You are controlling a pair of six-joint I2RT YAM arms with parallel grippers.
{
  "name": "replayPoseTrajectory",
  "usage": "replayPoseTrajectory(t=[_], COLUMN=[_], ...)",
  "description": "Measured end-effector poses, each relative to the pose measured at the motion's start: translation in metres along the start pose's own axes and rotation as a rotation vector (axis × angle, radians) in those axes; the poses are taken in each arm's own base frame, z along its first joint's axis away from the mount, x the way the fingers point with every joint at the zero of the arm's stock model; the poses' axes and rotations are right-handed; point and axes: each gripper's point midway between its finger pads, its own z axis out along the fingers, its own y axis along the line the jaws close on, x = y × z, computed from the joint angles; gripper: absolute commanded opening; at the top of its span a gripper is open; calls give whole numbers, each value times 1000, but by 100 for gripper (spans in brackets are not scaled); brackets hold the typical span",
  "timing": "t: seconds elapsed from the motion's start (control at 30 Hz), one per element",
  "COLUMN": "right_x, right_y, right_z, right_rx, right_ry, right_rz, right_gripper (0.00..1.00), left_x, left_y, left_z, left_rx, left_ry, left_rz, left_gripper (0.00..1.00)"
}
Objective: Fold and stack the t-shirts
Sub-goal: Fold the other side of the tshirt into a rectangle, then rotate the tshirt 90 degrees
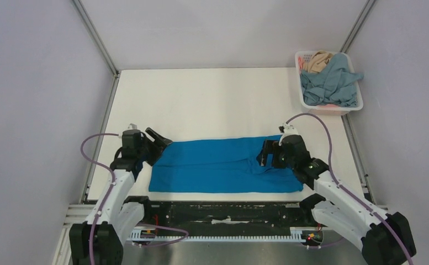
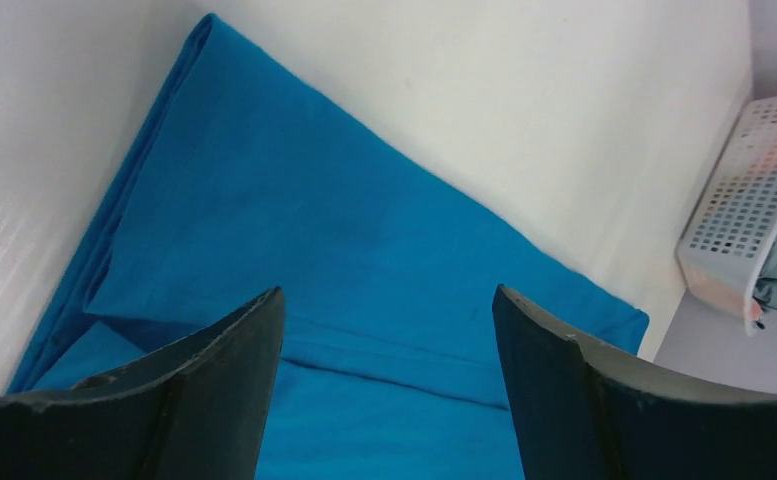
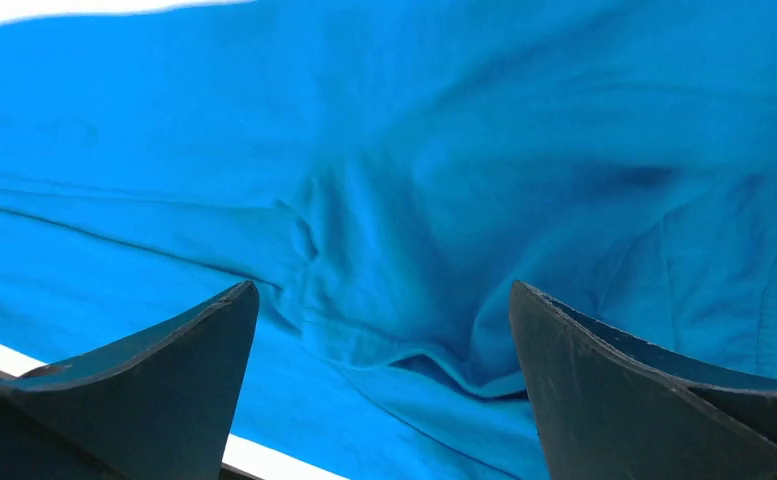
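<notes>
At the near edge of the white table point(image 1: 217, 99), I see the vivid blue soft-fabric t-shirt point(image 1: 217, 165) lying flat, folded into a long band running left to right. My left gripper point(image 1: 161, 139) hangs at the shirt's left end, fingers spread apart with nothing between them. My right gripper point(image 1: 263, 156) sits low over the rumpled right part, likewise spread wide, with cloth below. In the far right corner, the white slotted plastic basket point(image 1: 333, 109) holds the dusty grey-blue t-shirt point(image 1: 333, 83) and the tan t-shirt point(image 1: 318, 62), bunched together.
</notes>
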Motion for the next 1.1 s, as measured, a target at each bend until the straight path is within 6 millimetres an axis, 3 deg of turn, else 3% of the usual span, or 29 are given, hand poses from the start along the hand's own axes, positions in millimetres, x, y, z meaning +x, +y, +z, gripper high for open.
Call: replayPoseTrajectory(t=[0.13, 0.27, 0.43, 0.53, 0.67, 0.83, 0.9, 1.0, 1.1], right_x=[31, 56, 66, 70, 62, 19, 6, 7, 26], right_y=[-12, -24, -25, -27, -23, -7, -6, -9, -17], right_z=[6, -9, -30, -32, -31, -21, -12, 3, 19], right_rx=[32, 39, 8, 13, 18, 10, 25, 54, 79], right_ry=[103, 143, 137, 155, 162, 68, 30, 35, 81], right_rz=[-6, -3, 1, -6, -21, -37, -28, 5, 46], right_gripper=[98, 98, 98, 98, 98, 98, 98, 98, 98], left_x=[8, 11, 11, 9, 10, 29, 40, 55, 61], left_y=[10, 14, 17, 14, 3, -27, -31, -20, -9], left_z=[14, 19, 21, 21, 23, 31, 37, 47, 53], left_rx=[-33, -26, -30, -21, 2, 49, 42, -7, -55], left_ry=[44, 44, 37, 33, 55, 136, 178, 232, 252], left_rz=[-10, -9, -9, -7, 7, 102, 133, 147, 150], left_gripper=[83, 83, 84, 84, 84, 84, 84, 84, 85])
